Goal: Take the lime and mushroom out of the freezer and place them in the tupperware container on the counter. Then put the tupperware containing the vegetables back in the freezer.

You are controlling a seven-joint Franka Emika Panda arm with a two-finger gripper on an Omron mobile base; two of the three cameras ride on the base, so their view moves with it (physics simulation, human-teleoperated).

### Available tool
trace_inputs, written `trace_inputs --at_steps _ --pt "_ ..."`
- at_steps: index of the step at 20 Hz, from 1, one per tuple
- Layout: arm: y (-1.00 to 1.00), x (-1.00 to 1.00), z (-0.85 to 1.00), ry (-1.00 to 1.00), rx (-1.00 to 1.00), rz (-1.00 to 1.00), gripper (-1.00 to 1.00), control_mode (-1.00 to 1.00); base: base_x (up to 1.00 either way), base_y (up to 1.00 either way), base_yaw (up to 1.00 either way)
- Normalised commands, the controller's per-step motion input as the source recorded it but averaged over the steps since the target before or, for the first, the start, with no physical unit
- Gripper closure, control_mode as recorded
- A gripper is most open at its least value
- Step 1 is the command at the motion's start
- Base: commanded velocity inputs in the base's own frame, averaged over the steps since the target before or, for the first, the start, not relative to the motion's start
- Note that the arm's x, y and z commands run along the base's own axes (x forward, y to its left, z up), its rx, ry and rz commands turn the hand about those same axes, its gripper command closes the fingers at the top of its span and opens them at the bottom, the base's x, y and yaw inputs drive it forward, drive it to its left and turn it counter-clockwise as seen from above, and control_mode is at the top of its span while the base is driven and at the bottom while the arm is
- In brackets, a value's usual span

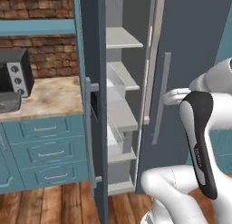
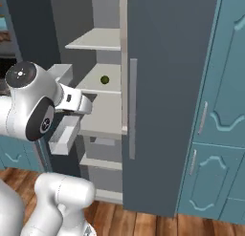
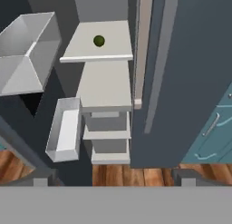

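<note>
The freezer stands with its left door swung open, showing pale grey shelves. On an upper shelf lies the lime, a small dark green ball, which also shows high up in the hand view. My gripper hangs in front of the opening, well back from the lime. Its fingertips are spread wide and it is open with nothing between them. The mushroom is hidden. The dark grey tupperware container rests on the counter at the far left.
A black toaster oven stands behind the container. White door bins jut out from the open door on the left of the opening. The freezer's right door is closed, with teal cabinets beyond it and wooden floor below.
</note>
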Motion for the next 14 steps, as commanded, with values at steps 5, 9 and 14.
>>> trace_inputs --at_steps 5,9,14 --pt "0.00 0.00 0.00 0.00 0.00 0.00 -1.00 1.00 0.36 -0.50 0.13" --pt "0.00 0.00 0.00 0.00 0.00 0.00 -1.00 1.00 0.43 0.16 0.14" --pt "0.00 0.00 0.00 0.00 0.00 0.00 -1.00 1.00 0.79 0.17 0.08"
